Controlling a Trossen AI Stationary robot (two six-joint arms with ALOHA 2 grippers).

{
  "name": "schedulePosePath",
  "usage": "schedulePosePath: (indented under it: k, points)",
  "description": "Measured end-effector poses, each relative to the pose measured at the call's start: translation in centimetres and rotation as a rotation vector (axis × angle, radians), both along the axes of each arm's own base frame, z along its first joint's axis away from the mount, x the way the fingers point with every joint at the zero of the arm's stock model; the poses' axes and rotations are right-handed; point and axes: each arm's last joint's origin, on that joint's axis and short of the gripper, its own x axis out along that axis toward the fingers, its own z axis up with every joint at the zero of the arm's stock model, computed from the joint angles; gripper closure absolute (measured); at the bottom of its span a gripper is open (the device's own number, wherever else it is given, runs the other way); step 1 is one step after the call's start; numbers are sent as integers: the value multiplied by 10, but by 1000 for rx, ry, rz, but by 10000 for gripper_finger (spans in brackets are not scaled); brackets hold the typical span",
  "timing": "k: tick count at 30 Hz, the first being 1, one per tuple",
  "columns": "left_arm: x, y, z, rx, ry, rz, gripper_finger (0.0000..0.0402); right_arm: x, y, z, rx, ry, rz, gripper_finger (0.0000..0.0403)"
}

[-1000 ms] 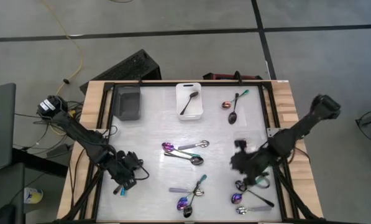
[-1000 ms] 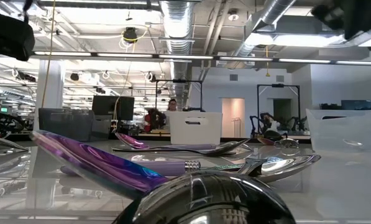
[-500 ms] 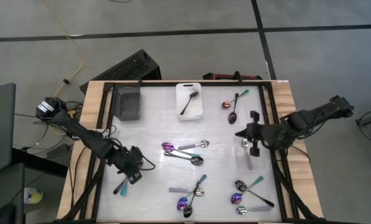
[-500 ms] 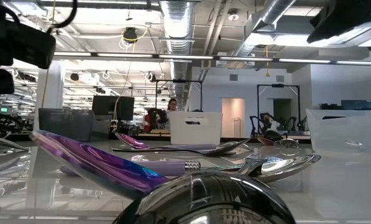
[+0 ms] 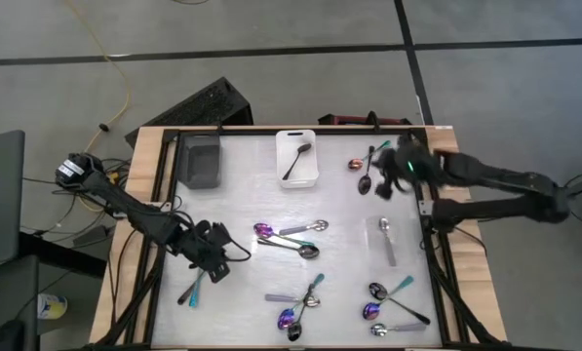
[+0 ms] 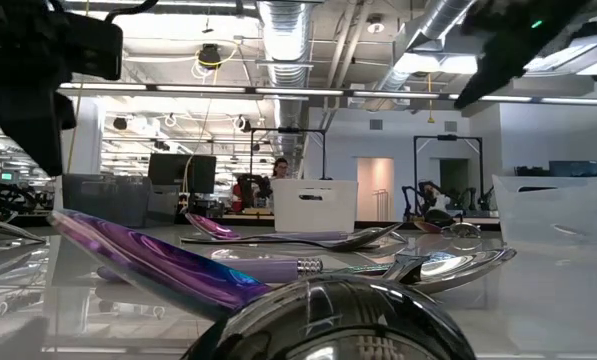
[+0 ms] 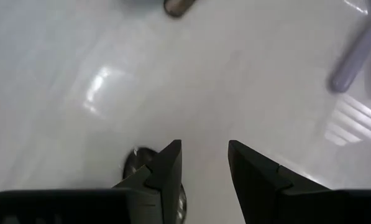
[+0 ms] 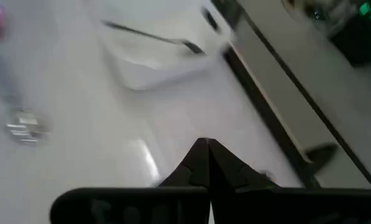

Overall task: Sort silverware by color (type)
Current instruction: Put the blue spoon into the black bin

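White table (image 5: 242, 200) | left gripper (image 5: 217, 265) jaws spread, near edge | right gripper (image 5: 396, 168) jaws pressed together, far edge

Two dark robot arms

Both arms (image 5: 139, 216) are black and thin with round joints. The fingers (image 7: 163, 177) are black and wedge-shaped. The right arm (image 5: 495, 180) has a tiny green light.

Evenly and brightly lit from above in the overhead frame, with faint, soft shadows on the pale table (image 5: 349, 234). Motion-smeared at upper right around the right arm (image 5: 485, 180). Backlit in the level view by ceiling lamps (image 6: 433, 62); out of focus at bottom on the nearest spoon (image 6: 328, 320). Soft throughout both wrist frames, with white glare patches (image 7: 101, 84) mid-frame.
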Motion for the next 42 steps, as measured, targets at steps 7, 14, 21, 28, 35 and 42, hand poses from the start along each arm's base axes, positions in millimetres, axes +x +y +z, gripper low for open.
schedulePosePath:
  k: [7, 14, 21, 28, 35, 42]
  points:
    - [2, 1, 1, 72, -44, -8, 285, 9, -99, -29, 247, 180, -7, 376]
    - [2, 1, 2, 100, -57, -31, 285, 30, -144, -62, 354, 355, 61, 300]
    - [3, 2, 2, 123, -66, -32, 285, 48, -155, -89, 264, 734, 117, 231]
    - [3, 2, 2, 147, -73, -39, 285, 58, -155, -101, 214, 818, 208, 229]
    - [3, 3, 3, 193, -93, -20, 285, 60, -163, -111, 218, 811, 247, 244]
    - [4, 4, 3, 214, -99, -21, 285, 68, -167, -139, 260, 858, 278, 254]
